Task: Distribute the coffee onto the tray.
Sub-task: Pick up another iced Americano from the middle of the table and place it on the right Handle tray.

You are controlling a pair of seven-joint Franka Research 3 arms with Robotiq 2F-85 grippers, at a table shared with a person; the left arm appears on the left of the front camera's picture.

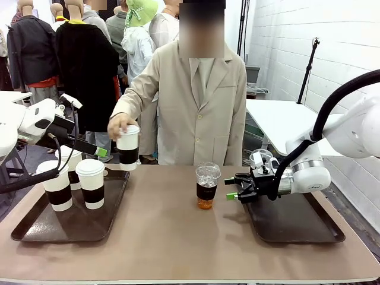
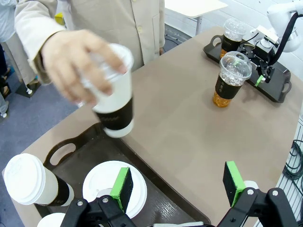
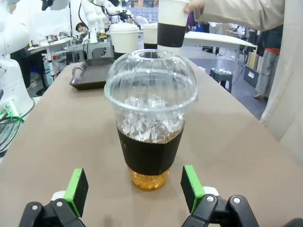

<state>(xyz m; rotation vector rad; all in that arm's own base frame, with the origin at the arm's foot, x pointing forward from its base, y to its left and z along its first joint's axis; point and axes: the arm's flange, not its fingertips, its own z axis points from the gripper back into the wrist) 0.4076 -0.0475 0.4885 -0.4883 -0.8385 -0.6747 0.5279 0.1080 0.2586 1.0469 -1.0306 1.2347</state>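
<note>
The right tool (image 3: 135, 194) stands open just short of the iced cup (image 3: 150, 118) on the counter (image 1: 166, 231). It should advance level, straddle the dark sleeve, and close gently. The left tool (image 2: 177, 184), open, hovers over its tray (image 2: 156, 208) while a hand (image 2: 75, 61) carries a paper cup (image 2: 113, 101).

Bright, even indoor light; soft shadows; motion-blurred hand (image 2: 78, 64)

Both arms reached inward, the left gripper (image 2: 177, 187) and right gripper (image 3: 137, 187) each with fingers spread wide apart, holding nothing.
</note>
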